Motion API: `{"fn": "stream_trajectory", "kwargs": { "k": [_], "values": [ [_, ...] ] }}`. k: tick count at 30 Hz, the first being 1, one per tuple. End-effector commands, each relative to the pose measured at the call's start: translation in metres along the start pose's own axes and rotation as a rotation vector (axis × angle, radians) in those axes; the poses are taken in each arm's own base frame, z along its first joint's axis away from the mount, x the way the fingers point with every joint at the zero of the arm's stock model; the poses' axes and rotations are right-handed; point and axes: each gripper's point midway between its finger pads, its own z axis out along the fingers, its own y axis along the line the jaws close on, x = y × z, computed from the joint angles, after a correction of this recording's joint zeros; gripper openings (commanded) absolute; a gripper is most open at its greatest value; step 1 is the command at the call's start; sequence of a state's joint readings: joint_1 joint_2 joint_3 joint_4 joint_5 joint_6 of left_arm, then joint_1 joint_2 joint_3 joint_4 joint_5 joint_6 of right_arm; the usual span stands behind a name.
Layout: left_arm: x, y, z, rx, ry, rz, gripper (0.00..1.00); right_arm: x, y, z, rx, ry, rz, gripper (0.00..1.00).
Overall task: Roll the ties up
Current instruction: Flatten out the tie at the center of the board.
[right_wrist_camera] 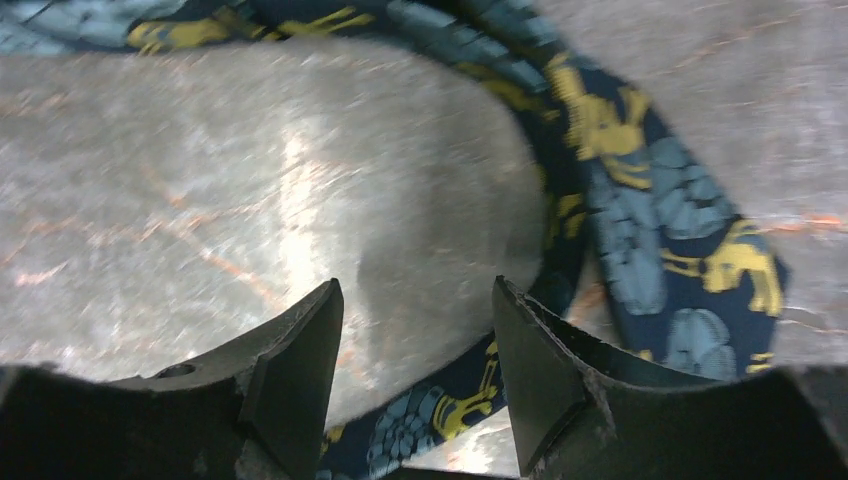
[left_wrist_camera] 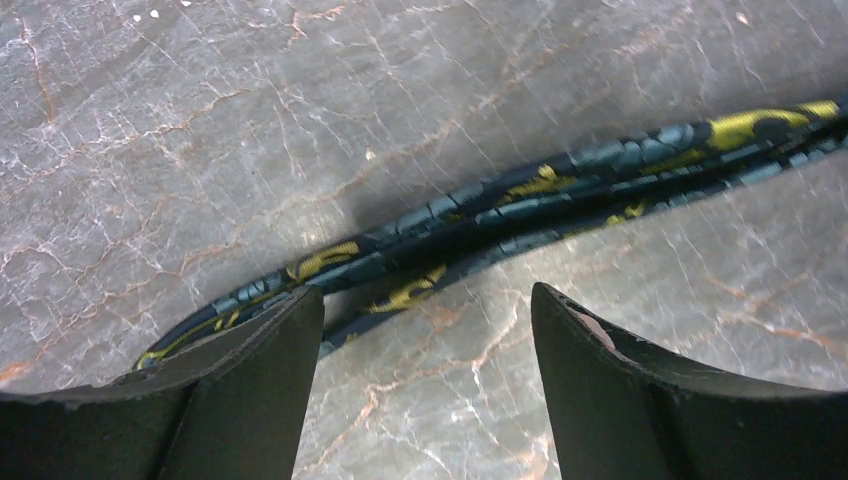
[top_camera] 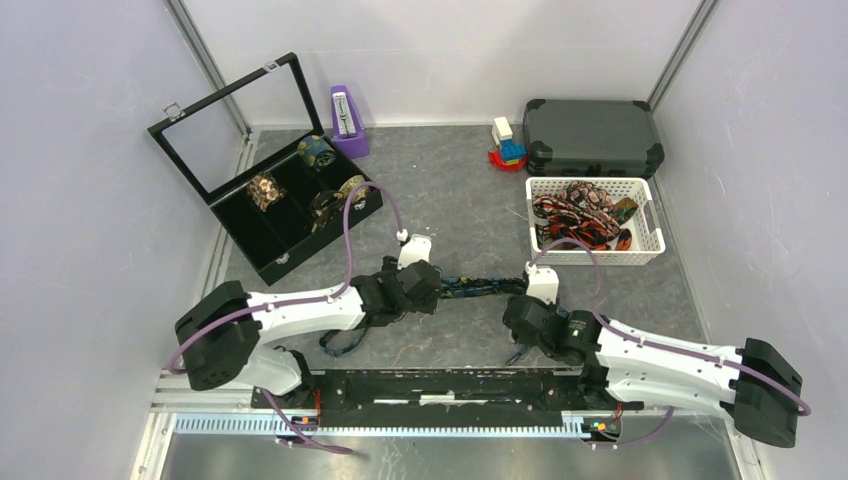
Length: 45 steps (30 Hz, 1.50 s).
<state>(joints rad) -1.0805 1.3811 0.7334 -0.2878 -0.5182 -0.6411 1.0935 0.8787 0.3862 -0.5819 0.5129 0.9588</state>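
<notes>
From above, the navy tie (top_camera: 480, 285) lies at the centre of the counter (top_camera: 450, 190), nine to three o'clock; the left wrist alone shows the left end effector (left_wrist_camera: 425, 300) released just short of it, the right wrist the right end effector (right_wrist_camera: 415, 290) released over it.

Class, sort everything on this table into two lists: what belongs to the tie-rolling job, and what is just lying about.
Belongs to the job:
navy paisley tie, stretched between the arms
loose ties in the white basket
rolled ties in the black display case

Just lying about:
purple metronome
grey hard case
toy blocks
</notes>
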Motion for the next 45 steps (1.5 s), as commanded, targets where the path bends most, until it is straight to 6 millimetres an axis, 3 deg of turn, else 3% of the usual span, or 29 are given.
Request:
{"fn": "stream_trajectory", "kwargs": {
  "k": [1, 6, 9, 17, 28, 31, 37, 41, 45],
  "values": [
    [-0.011, -0.001, 0.019, 0.024, -0.031, -0.044, 0.82, -0.030, -0.030, -0.001, 0.167, -0.102, 0.043, 0.64],
    [0.001, 0.017, 0.035, -0.014, -0.002, -0.053, 0.81, -0.050, -0.057, 0.007, 0.256, -0.118, 0.055, 0.64],
    [0.003, 0.026, 0.041, -0.027, 0.006, -0.062, 0.81, -0.074, -0.067, 0.012, 0.279, -0.155, 0.067, 0.64],
    [0.006, 0.041, 0.056, -0.035, 0.056, -0.056, 0.82, -0.122, -0.061, 0.029, 0.286, -0.160, -0.002, 0.64],
    [-0.001, 0.051, 0.061, -0.034, 0.110, -0.057, 0.85, -0.158, -0.088, 0.032, 0.278, -0.206, -0.012, 0.64],
    [-0.005, 0.050, 0.058, -0.026, 0.116, -0.054, 0.85, -0.158, -0.084, 0.031, 0.229, -0.209, -0.007, 0.64],
    [-0.018, 0.045, 0.037, 0.025, 0.086, -0.067, 0.85, -0.131, -0.065, 0.048, 0.094, -0.166, -0.006, 0.60],
    [-0.025, 0.038, 0.030, 0.064, 0.068, -0.069, 0.84, -0.133, -0.051, 0.058, 0.024, -0.176, -0.002, 0.52],
    [-0.026, 0.036, 0.035, 0.058, 0.069, -0.059, 0.84, -0.137, -0.046, 0.068, 0.011, -0.182, 0.008, 0.46]
  ]
}}
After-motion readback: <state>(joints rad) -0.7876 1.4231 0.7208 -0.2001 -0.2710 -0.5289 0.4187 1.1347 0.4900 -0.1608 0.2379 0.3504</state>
